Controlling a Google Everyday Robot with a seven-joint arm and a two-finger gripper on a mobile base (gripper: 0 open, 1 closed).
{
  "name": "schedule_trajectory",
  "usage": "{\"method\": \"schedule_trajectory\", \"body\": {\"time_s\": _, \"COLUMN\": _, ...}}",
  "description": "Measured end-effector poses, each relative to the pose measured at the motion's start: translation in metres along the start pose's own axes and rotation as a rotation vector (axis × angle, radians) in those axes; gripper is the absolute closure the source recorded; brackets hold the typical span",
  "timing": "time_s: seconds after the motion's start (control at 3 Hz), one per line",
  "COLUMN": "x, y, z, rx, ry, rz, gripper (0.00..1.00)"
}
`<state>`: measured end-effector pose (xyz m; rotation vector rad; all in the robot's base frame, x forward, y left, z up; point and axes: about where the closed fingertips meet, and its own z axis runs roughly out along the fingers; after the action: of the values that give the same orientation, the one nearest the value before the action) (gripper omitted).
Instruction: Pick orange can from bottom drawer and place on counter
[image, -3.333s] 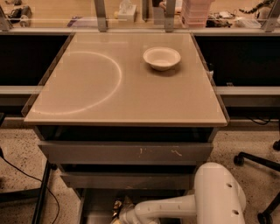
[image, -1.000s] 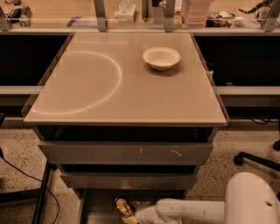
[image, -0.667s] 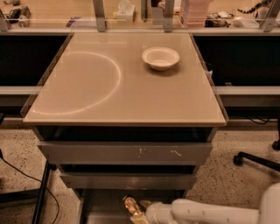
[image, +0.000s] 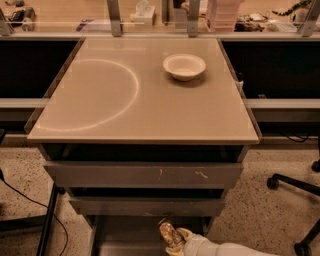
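Where the bottom drawer (image: 122, 239) gapes, jaws clasp one orange can (image: 169, 233).

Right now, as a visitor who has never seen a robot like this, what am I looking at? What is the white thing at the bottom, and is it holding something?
There is one camera view, looking down at a cabinet from its front; where the camera is mounted is not on record. The white tube along the bottom edge is the robot's arm. At its end is the gripper, two fingers that pinch things. It is above the open bottom drawer, closed on a small orange can, which is tilted. On top is the beige counter, where the can is meant to go. A white bowl sits near its far right.
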<state>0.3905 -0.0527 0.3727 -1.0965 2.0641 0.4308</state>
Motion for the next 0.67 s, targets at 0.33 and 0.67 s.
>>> {"method": "schedule_trajectory", "body": {"time_s": 0.33, "x": 0.0035, "y": 0.0067, "z": -0.0114, "rx": 0.011, "ry": 0.024, "rz": -0.037, "gripper": 1.0}}
{"method": "schedule_trajectory", "body": {"time_s": 0.67, "x": 0.0036, "y": 0.0079, "z": -0.0097, "rx": 0.006, "ry": 0.021, "rz": -0.033, "gripper": 1.0}}
